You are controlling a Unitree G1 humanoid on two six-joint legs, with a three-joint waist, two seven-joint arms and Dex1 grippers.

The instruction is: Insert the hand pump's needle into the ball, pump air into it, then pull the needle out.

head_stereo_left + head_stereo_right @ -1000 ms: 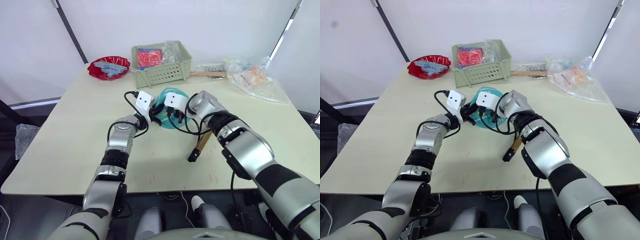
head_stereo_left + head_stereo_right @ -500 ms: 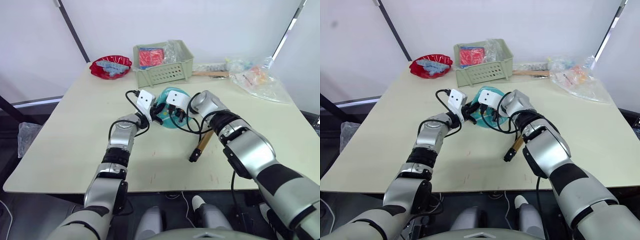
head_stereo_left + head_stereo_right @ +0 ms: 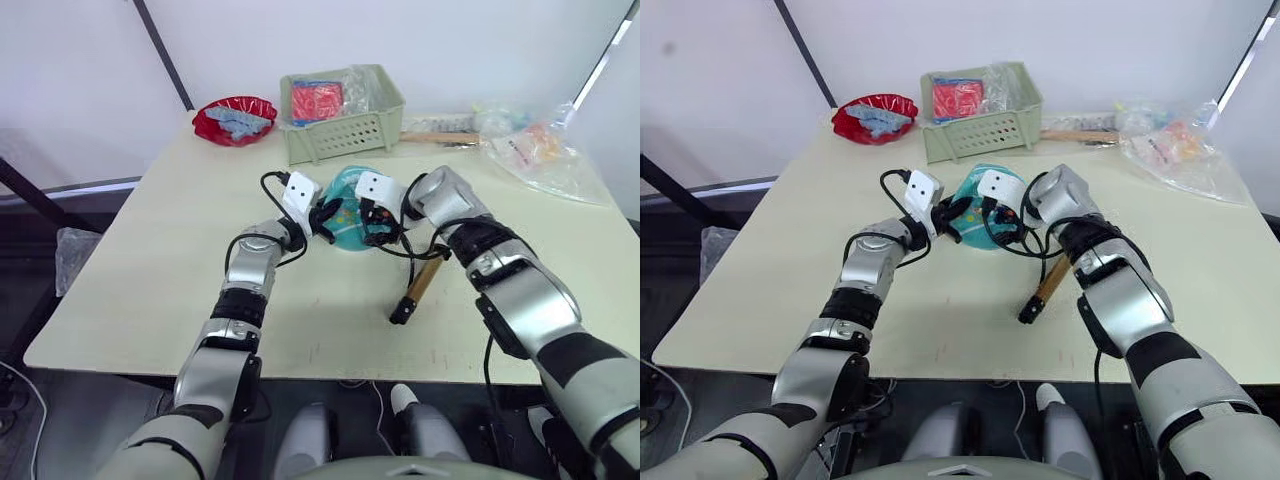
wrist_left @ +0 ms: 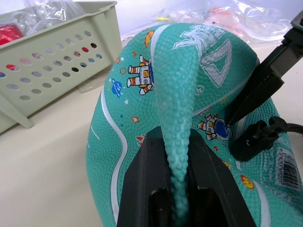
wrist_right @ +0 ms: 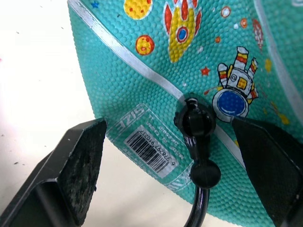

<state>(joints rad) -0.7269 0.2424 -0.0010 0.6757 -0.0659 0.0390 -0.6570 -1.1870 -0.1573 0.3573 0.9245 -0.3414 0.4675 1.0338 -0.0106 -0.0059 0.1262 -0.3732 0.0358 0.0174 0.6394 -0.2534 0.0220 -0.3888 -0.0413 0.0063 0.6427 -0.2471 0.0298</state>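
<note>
Left eye view: since the earlier pictures the whole scene has shifted, which is taken as camera motion, while the ball (image 3: pixel 350 205), the pump (image 3: pixel 420 290) and both grippers are found in the same relations as before. The ball is kept mid-table, its soft skin pinched into a ridge and clenched by the left gripper (image 4: pixel 176 142) at its 9 o'clock. At its 3 o'clock the right gripper (image 5: pixel 168 127) is spread wide, with a finger on either side of the needle (image 5: pixel 195 122) and apart from it. The black fitting is pressed against the ball's skin, so the pin itself is hidden; it is probably seated already. If so, insertion is judged done and pumping is next. The pump is lying untouched at the ball's 4 o'clock, joined by the hose (image 5: pixel 199 208). A basket (image 3: pixel 340 135) is standing near at 12 o'clock, so little room is left there. Bare table (image 3: pixel 150 270) is open from 6 to 8 o'clock. The pump's hose end is nearest the front edge.
</note>
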